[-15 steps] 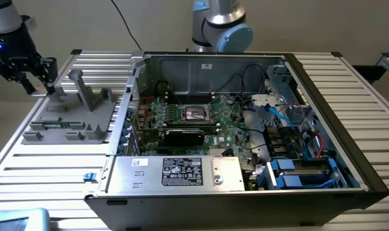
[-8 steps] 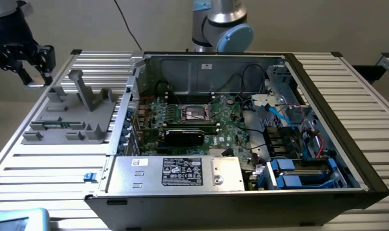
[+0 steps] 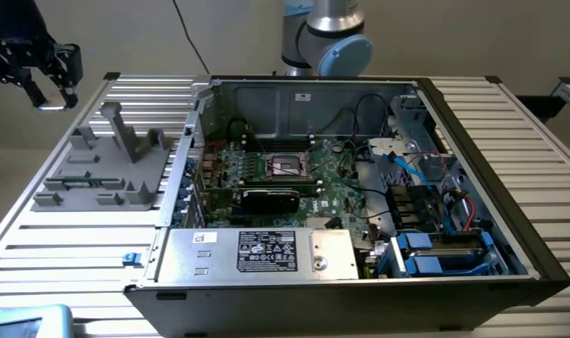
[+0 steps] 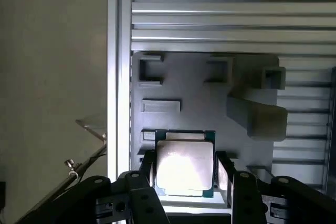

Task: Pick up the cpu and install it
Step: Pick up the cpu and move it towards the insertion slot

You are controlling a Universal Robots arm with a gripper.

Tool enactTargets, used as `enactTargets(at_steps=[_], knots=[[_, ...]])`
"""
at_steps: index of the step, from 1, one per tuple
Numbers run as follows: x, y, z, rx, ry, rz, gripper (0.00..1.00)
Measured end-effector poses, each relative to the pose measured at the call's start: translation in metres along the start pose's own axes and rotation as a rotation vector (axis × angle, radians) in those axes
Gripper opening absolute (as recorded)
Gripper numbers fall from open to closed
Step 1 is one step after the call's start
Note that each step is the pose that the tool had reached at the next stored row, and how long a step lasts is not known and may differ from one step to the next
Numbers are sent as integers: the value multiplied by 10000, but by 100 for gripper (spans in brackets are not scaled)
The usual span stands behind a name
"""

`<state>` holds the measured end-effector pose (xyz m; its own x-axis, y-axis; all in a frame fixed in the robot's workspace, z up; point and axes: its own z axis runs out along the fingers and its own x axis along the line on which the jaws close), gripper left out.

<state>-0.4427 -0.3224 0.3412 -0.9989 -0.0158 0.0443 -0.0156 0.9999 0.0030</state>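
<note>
Hovering at ten o'clock in the exterior view, the hand (image 3: 53,101) grasps the cpu (image 4: 185,163), its silver top (thin green rim) pinched between two dark fingers (image 4: 149,169), lifted clear of everything below. A grey fixture (image 3: 96,165) lies on the slatted counter (image 3: 68,239) beneath, at nine o'clock from the open case (image 3: 360,91). The socket (image 3: 287,165) sits mid-board inside the case, at about four o'clock from the hand and well apart from it.

Silver arm (image 3: 313,32) — blue cap (image 3: 347,55), black gripper (image 3: 51,98)
</note>
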Motion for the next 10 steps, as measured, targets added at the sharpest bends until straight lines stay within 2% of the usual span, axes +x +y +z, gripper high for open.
enactTargets(at_steps=[10], knots=[[-394,-6,-432,-1,45,0,55]])
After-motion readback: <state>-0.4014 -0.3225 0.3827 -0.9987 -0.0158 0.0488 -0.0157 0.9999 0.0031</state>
